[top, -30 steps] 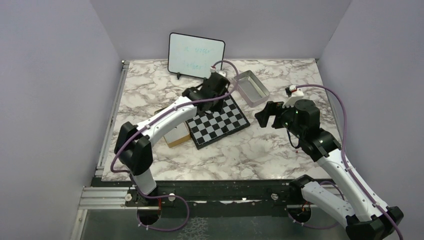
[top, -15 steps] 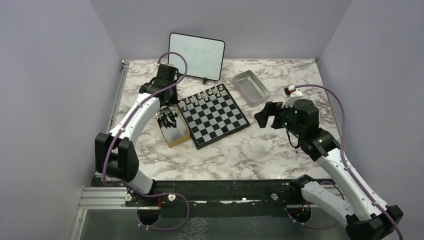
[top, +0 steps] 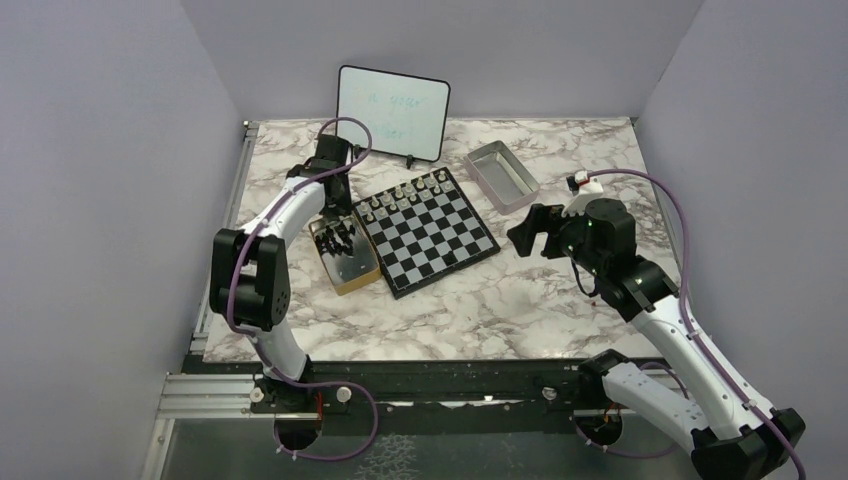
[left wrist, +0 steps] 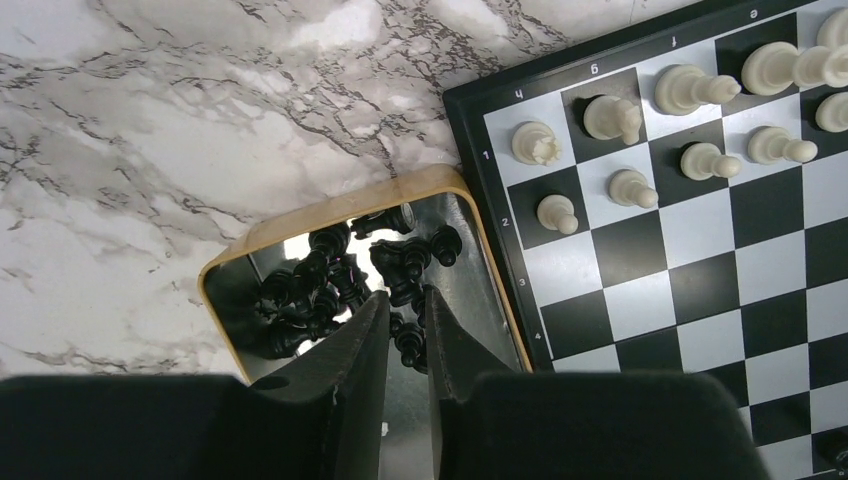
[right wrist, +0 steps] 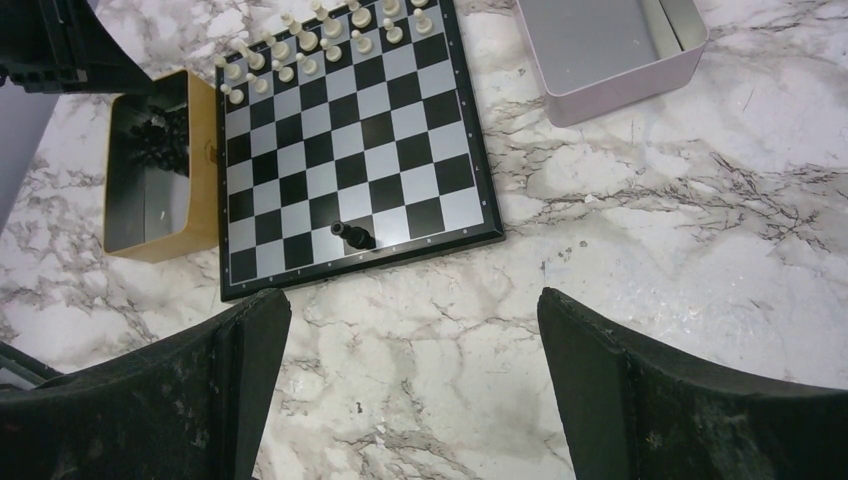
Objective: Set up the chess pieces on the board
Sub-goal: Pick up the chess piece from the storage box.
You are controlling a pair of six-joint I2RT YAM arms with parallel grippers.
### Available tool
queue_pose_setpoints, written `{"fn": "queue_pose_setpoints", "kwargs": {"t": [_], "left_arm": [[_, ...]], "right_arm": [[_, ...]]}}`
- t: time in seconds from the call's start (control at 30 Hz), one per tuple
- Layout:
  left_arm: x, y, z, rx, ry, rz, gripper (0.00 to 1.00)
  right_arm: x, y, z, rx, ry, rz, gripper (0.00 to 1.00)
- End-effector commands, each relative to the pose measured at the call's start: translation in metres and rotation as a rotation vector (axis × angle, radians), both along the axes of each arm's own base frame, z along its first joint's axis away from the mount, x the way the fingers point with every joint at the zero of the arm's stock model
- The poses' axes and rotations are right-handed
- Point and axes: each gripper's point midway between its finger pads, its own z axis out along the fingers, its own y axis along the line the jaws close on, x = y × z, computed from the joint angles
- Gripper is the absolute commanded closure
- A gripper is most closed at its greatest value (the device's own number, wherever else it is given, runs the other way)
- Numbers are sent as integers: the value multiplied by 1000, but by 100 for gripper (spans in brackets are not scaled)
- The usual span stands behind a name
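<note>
The board lies mid-table, and also shows in the left wrist view and the right wrist view. Several black chess pieces lie heaped in the tan wooden box left of the board. One black piece stands on the board's near row. My left gripper hovers over the box, its jaws a narrow gap apart and empty. My right gripper is wide open and empty over bare marble right of the board.
Pale white chess figures fill the board's far two rows. A grey metal tray stands behind the board at right. A small whiteboard stands at the back.
My left arm has swung from over the board's far corner leftward to above the wooden box. The right arm has not moved.
</note>
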Motion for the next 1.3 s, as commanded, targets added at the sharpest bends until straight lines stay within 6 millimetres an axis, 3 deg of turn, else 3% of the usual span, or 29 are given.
{"fn": "queue_pose_setpoints", "kwargs": {"t": [0.0,0.17,0.43,0.97,1.27], "left_arm": [[4,-5,-13,-38,-3,-13,80],[0,-3,-35,-24,51,-18,80],[-3,-1,-50,-12,80,-22,80],[2,-6,-56,-23,92,-52,80],[1,-9,-57,-32,102,-72,91]], "right_arm": [[3,0,-1,10,-2,-2,0],[2,0,-1,10,-3,-6,0],[3,0,-6,9,11,-8,0],[0,-2,-4,11,5,-15,0],[-2,-3,-3,18,2,-15,0]]}}
